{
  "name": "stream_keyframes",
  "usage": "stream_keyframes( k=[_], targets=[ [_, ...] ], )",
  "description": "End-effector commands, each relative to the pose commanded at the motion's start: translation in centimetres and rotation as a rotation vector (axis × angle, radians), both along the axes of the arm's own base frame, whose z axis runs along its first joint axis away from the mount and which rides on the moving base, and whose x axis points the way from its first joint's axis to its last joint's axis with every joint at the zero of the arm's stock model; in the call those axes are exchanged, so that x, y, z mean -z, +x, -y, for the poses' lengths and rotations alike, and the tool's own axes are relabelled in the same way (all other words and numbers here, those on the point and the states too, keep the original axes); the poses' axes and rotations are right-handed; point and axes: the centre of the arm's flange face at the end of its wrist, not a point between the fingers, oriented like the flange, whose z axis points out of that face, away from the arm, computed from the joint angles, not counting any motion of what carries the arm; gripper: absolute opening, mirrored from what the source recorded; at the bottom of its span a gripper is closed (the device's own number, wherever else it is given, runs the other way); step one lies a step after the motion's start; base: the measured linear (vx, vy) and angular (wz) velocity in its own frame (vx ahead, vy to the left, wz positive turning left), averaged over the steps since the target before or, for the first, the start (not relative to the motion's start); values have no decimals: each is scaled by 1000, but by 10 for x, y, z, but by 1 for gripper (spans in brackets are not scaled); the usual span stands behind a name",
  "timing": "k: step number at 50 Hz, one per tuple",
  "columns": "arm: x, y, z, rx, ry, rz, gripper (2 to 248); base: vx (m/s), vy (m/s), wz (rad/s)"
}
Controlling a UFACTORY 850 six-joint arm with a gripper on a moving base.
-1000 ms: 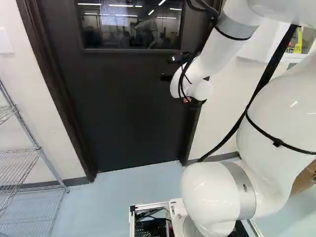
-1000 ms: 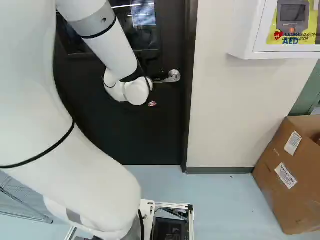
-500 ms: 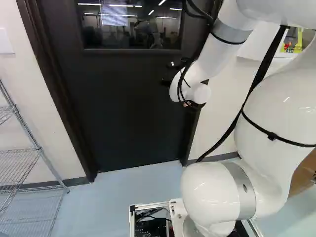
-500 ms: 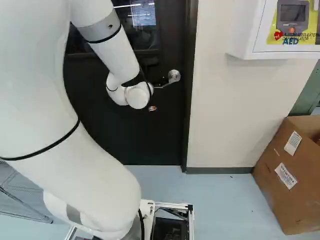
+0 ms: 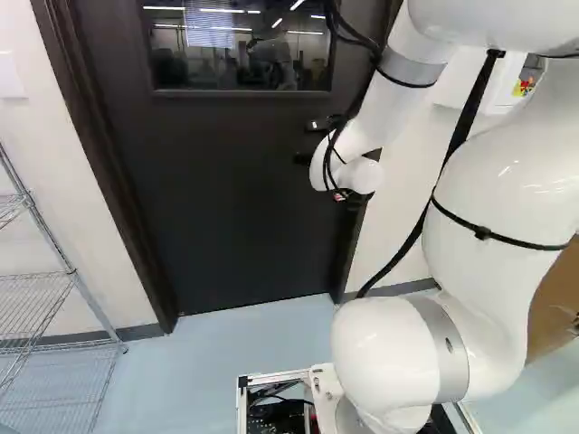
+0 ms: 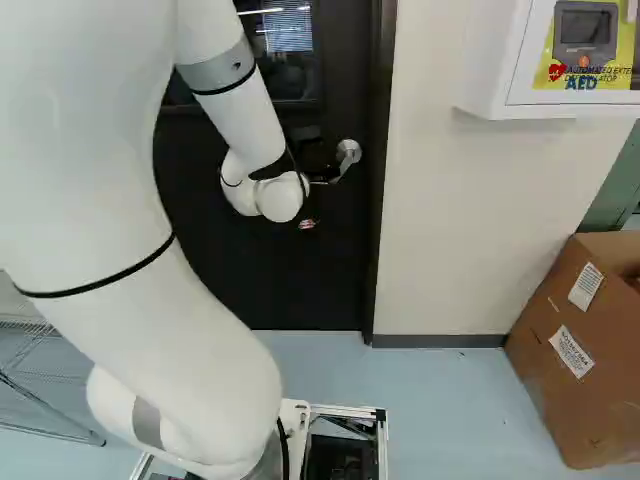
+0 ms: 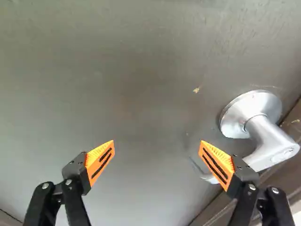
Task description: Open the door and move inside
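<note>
Gripper [image 7: 157, 143] at lever handle [image 7: 269, 141], lever tilted down.
Wide open, holding nothing; handle pivots right of it, on the right side of door [image 5: 237, 190], lever sloping down-left behind one finger (contact unclear).

The wall [image 6: 450, 250] is a creamy white, with a dark gray strip [image 6: 440, 341] along its bottom. The floor [image 5: 199, 362] is pale blue. A shiny wire shelf [image 5: 69, 270] stands at the left of the left base view. At the right of the right base view, a white box [image 6: 490, 70] with a yellow sign [image 6: 549, 72] hangs on the wall, and a big brown cardboard box [image 6: 540, 360] with two white stickers sits below, near something green [image 6: 615, 180]. Long bright lights [image 5: 219, 11] shine in dark glass [image 5: 172, 63].
</note>
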Motion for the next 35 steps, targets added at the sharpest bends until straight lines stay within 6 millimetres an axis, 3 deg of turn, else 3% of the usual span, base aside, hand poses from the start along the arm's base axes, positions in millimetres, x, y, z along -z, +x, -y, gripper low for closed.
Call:
stream_keyframes(
  k=[19, 35],
  targets=[
    [20, 13, 2, 1, 4, -42, 247, 2, -1, -1],
    [39, 40, -11, -31, 6, -70, 247, 0, 0, 0]
  ],
)
